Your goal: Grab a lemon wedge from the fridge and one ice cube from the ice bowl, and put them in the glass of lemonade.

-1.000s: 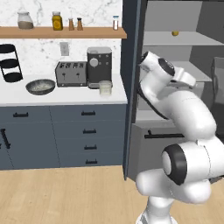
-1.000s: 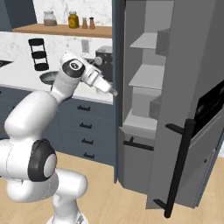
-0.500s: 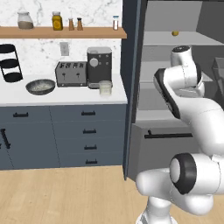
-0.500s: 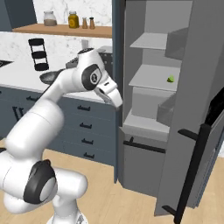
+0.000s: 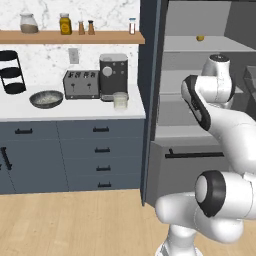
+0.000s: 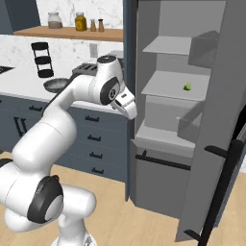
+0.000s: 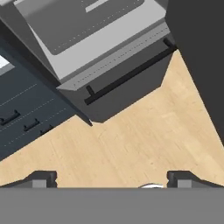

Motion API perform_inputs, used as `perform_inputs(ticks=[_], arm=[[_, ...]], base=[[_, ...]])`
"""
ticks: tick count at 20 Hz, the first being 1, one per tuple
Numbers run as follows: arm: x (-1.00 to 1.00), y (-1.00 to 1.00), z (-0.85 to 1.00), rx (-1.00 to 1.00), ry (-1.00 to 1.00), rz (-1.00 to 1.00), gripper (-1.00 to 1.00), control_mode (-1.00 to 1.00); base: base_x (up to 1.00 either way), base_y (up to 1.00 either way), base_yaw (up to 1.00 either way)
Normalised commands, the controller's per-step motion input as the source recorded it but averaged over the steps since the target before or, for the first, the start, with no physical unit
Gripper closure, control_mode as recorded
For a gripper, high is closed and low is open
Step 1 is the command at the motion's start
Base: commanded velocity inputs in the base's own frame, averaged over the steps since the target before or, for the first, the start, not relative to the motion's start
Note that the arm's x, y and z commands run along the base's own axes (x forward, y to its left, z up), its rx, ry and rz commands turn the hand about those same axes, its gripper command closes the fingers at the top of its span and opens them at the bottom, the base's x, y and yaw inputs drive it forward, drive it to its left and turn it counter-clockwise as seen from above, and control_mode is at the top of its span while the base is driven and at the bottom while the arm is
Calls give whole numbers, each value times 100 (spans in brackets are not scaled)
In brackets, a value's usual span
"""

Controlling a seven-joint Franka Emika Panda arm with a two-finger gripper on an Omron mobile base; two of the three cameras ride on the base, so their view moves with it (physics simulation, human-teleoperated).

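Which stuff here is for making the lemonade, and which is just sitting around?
For the job:
lemon wedge
fridge
ice bowl
glass of lemonade

Just sitting around:
toaster
coffee machine
black rack
shelf jars

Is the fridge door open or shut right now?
Open. The fridge shows its bare grey shelves, with the lemon wedge lying on one, and its door is swung wide to the side.
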Motion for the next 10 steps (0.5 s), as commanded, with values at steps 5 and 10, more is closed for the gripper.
perform_inputs(ticks=[5, 10], arm=[[1, -15, -2, 0, 0, 0, -100, 100], [0, 0, 0, 0, 0, 0, -100, 100]], base=[[2, -12, 0], [4, -72, 1]])
